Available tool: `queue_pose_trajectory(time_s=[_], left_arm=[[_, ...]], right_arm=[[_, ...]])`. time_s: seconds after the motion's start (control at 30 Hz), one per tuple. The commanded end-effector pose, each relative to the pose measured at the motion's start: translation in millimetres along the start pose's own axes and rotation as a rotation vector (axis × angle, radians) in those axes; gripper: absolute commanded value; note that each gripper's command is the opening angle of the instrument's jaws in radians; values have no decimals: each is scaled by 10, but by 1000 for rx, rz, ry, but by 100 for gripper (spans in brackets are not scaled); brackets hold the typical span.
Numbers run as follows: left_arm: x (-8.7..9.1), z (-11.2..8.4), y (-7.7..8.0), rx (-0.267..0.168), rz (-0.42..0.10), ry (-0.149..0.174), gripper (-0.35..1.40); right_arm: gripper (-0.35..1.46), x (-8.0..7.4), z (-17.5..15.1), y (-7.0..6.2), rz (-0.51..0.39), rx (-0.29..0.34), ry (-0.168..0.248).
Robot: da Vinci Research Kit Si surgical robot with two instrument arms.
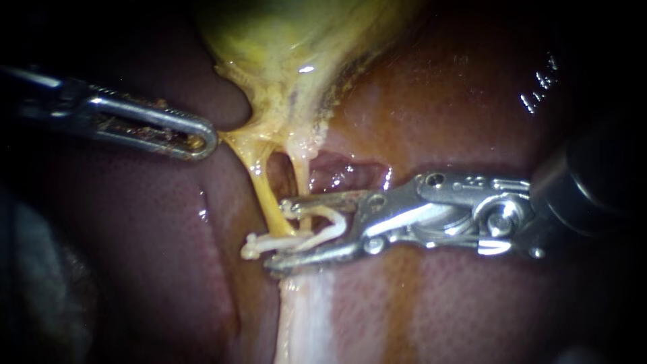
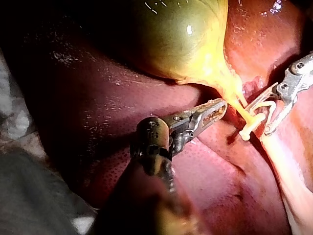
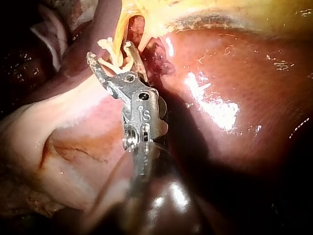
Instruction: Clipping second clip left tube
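Yellow, soft and slick, the left tube (image 1: pixel 265 192) runs thin from the gallbladder (image 1: pixel 290 40) down to a closed clip (image 1: pixel 259 246) across its lower end. It is probably fragile and best taken squarely on the bare stretch above that clip. The right instrument (image 1: pixel 283 232) has its jaws wide, carrying an open clip (image 1: pixel 333 219) just beside the tube, with the right tube (image 1: pixel 303 178) close by. The left instrument (image 1: pixel 202 138) rests at the gallbladder's neck, jaws together. Wet liver (image 1: pixel 458 101) surrounds them, leaving little room.
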Motion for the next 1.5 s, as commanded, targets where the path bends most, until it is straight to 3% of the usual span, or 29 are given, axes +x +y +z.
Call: queue_pose_trajectory(time_s=[0.03, 0.23, 0.4, 0.7, 0.87, 1.0, 1.13, 1.23, 1.37, 1.5], left_arm=[[0, 0, 0, 0, 0, 0, -35], [0, 0, 0, 0, 0, 0, -35], [0, 0, 0, 0, 0, 0, -35], [0, 0, -2, 0, 1, 0, -35], [0, 1, -4, 0, 1, 0, -35], [-1, 1, -4, 0, 1, 0, -35], [-1, 1, -4, 0, 1, 0, -35], [-1, 1, -4, 0, 1, 0, -35], [-1, 1, -5, 1, 2, 0, -35], [-1, 2, -5, 1, 2, 0, -35]], right_arm=[[50, -2, 1, 2, 3, 4, -3], [50, -5, 11, 13, 15, 24, 1], [49, 3, 26, 16, 31, 71, 27], [49, 18, 51, 15, 48, 90, 67], [49, 27, 45, 1, 51, 117, 86], [49, 37, 38, -19, 54, 144, 92], [46, 43, 32, -41, 46, 184, 76], [42, 49, 30, -51, 41, 209, 64], [35, 54, 27, -53, 41, 206, 68], [11, 53, 23, -49, 66, 208, 66]])
